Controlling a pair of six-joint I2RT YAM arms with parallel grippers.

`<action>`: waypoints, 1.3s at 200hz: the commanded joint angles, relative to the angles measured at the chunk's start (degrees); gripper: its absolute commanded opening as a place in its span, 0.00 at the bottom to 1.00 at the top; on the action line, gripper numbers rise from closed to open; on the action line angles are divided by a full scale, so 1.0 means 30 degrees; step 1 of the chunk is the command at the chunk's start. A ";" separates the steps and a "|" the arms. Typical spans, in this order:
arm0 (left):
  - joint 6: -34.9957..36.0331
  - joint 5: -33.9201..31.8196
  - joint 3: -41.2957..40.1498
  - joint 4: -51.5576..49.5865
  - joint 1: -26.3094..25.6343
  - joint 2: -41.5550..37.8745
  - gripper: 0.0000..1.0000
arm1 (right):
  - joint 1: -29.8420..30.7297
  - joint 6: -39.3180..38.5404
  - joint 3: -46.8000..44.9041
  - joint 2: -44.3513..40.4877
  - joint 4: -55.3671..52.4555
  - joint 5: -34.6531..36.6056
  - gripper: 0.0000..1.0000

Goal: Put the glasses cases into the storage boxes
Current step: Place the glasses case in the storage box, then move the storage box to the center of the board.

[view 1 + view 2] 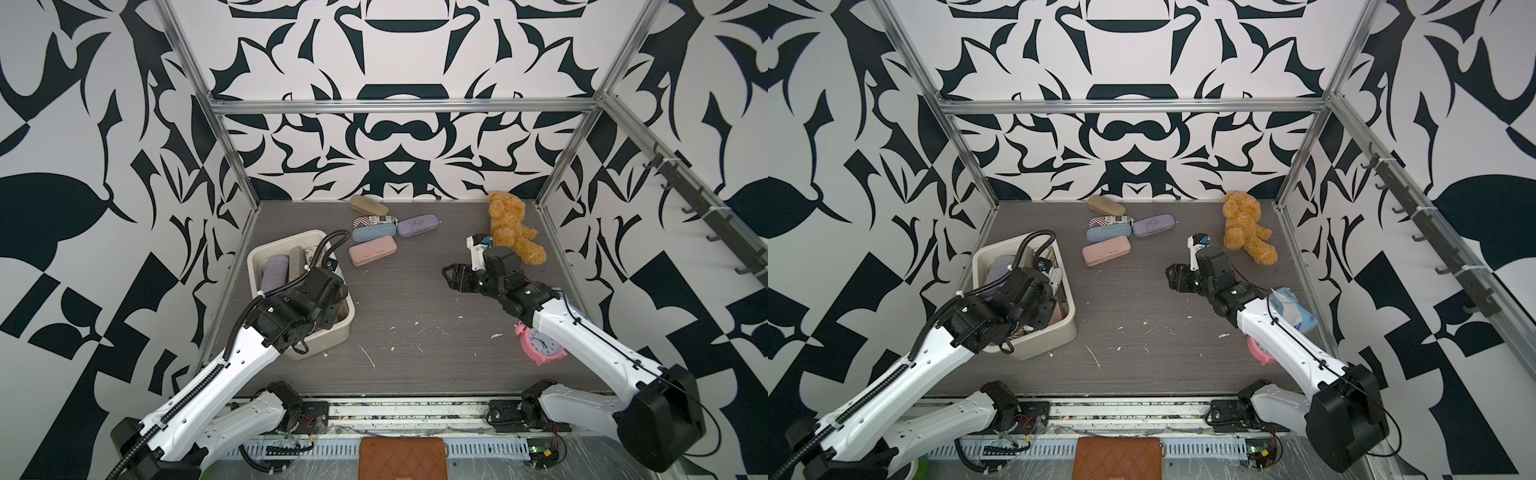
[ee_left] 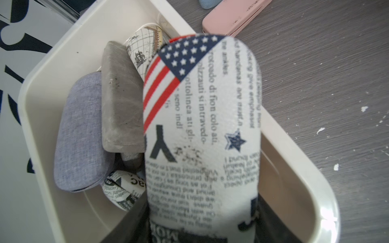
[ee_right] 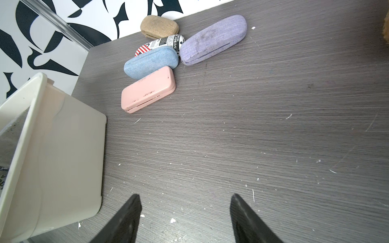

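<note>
while between jaws, flag case, above tub

We cannot see the left tool under its own wrist in both top views, the flag-print case leaves only dark slivers of its fingers visible, and the right arm half-covers the pink clock near the tabletop's right edge.

Cream tub; flag-newsprint case; pink case

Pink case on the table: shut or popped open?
Shut: in the right wrist view the pink case lies flat, lid down on its base, only a thin seam showing along its side.
</note>
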 commanded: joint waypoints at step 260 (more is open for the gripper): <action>-0.4805 0.3618 1.9764 0.5396 0.2763 2.5864 1.00 | -0.0382 -0.0012 -0.1266 0.0437 0.2082 0.1072 0.72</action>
